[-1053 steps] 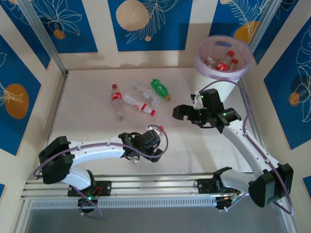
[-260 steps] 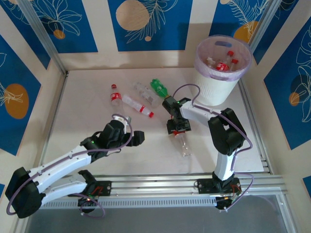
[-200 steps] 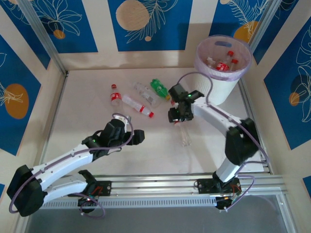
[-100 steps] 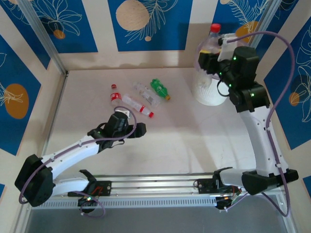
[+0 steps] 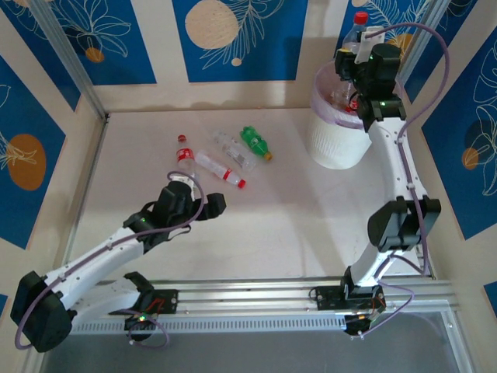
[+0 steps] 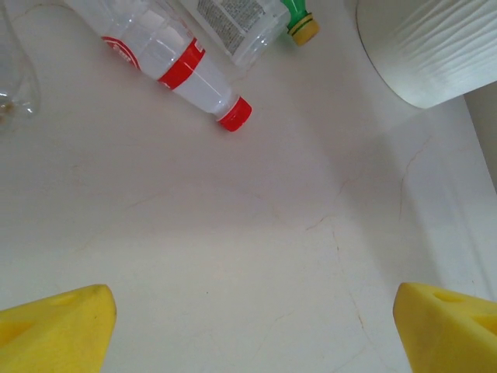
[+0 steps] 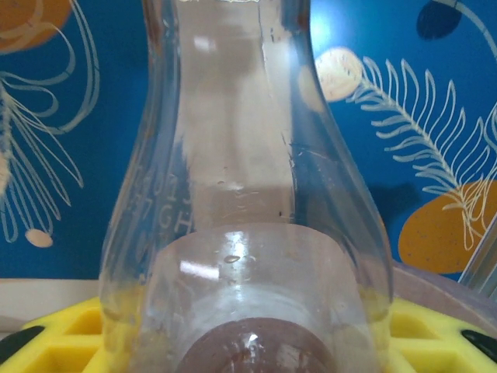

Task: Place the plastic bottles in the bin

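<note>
The right gripper [image 5: 356,58] is clamped on a clear bottle [image 7: 248,155], with the bin [image 5: 334,144] just below. The left gripper [image 6: 252,330] has its jaws wide apart, with bottles [image 6: 175,66] ahead of it.

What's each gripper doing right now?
Left gripper: open, empty.
Right gripper: shut on a red-capped bottle, above the bin.
</note>
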You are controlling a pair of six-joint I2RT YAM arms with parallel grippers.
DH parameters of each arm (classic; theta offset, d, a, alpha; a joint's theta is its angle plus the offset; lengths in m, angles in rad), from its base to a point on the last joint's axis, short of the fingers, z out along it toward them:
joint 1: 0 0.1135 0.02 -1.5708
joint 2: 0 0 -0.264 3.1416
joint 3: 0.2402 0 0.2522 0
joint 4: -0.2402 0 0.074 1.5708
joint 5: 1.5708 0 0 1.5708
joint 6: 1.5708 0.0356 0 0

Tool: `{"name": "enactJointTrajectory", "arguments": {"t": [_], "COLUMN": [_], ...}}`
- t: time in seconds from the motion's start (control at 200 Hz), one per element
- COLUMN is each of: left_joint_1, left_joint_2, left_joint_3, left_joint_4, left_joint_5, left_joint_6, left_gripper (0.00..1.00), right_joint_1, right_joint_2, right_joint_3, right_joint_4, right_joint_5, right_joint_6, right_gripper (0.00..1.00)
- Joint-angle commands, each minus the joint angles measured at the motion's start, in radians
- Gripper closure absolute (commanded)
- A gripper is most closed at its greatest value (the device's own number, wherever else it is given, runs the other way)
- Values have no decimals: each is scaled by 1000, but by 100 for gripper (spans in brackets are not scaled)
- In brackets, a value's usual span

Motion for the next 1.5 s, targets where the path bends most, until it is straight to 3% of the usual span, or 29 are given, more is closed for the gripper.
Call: {"name": "enactJointTrajectory", "arguments": {"t": [0.0,0.385,0.655,0.805,1.13,1.336,1.496], "left_joint_1": [17,55,182,257,349,354,352], "left_joint_2": [-16,57,164,261,556,702,732], "left_joint_3": [-18,41,145,232,427,508,483], "left_joint_4": [-38,-59,-97,-120,-150,-165,-141], "left_joint_5": [-31,-10,30,32,-53,-127,-134], "left_joint_6": [-16,41,144,198,229,229,226], "left_gripper": [8,8,5,0,0,0,1], "right_joint_1": [-14,-25,-29,-29,8,73,108], "right_joint_2": [26,75,67,46,-137,-338,-478], "right_joint_3": [41,-125,-121,-43,-24,-151,-266], "right_joint_4": [-9,-44,-111,-205,-365,-487,-494], "right_joint_5": [9,0,2,9,13,-63,-145], "right_joint_6": [-8,48,42,30,17,89,163], "right_gripper": [52,45,14,4,1,1,1]}}
